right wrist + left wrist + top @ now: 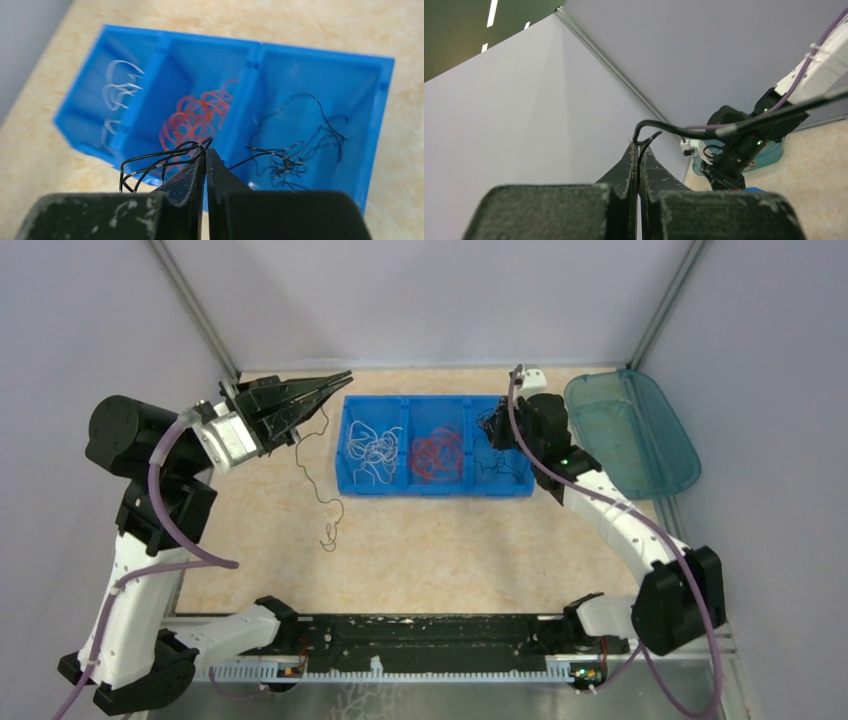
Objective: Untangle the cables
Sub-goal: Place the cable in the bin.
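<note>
Evidently clamped a lone black wire (318, 475) in the shut left fingers (341, 379) at ten o'clock, tail hanging down. Pinched a black bundle (160, 162) in the closed right fingers (206, 151) at one o'clock; risked dragging snagged neighbours out. Kept in the blue bin (440, 398) at twelve: white wires (372, 452), red-orange wires (437, 455), black wires (295, 150), one colour per compartment.

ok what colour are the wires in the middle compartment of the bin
Red-orange wires, clearest in the right wrist view.
</note>
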